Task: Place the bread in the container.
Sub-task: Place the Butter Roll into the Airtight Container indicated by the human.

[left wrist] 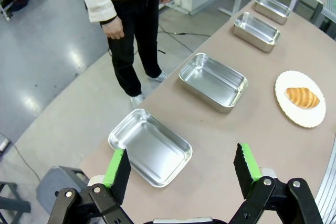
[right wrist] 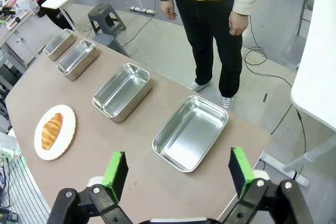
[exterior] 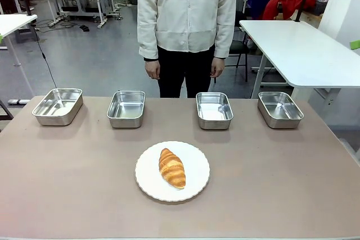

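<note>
Front view: four steel trays in a row along the desk's far edge: left-end tray, second tray, third tray, right-end tray. Can't tell which one is the container, they look identical. The bread lies lengthwise on a white plate, mid-desk and nearer the near edge, well apart from every tray. A person stands behind the far edge, hands down at their sides.

Left wrist view adds the left gripper: fingers spread wide, hanging above the desk's left end. The left-end tray sits just ahead of them, partly between them. The bread is well apart, off past the picture-right finger, on the plate.

Right wrist view adds the right gripper: fingers spread wide too, above the desk's right end. The right-end tray is just ahead, between the fingers. The bread is far off past the picture-left finger, on the plate. A stool stands on the floor beyond the desk.
</note>
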Controlling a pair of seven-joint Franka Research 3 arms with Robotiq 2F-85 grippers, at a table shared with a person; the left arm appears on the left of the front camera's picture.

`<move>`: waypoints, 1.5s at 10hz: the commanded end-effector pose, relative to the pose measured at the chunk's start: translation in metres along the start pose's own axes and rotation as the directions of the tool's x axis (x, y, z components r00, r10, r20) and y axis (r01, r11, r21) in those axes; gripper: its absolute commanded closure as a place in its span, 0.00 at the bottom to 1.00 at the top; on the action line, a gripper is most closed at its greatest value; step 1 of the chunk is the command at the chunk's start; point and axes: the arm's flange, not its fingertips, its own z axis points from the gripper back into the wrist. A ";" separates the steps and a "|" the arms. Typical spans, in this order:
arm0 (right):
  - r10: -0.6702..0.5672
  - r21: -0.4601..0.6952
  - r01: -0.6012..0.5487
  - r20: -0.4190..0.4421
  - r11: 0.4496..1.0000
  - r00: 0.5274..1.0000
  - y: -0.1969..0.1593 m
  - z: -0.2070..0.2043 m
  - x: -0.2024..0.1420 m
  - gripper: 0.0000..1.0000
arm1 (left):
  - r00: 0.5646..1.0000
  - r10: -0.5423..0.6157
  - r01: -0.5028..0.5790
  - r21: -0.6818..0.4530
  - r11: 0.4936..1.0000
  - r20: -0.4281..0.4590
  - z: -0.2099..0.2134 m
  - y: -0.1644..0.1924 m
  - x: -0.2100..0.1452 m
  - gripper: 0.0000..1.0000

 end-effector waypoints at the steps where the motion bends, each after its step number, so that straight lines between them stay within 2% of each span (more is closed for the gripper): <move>1: 0.002 0.001 -0.002 0.002 1.000 1.000 0.000 0.000 0.001 0.00 | 1.000 -0.009 0.009 -0.005 1.000 0.002 0.001 -0.001 -0.001 0.00; 15: 0.002 0.001 -0.002 0.002 1.000 1.000 0.000 0.000 0.001 0.00 | 1.000 -0.009 0.009 -0.005 1.000 0.002 0.001 -0.001 -0.001 0.00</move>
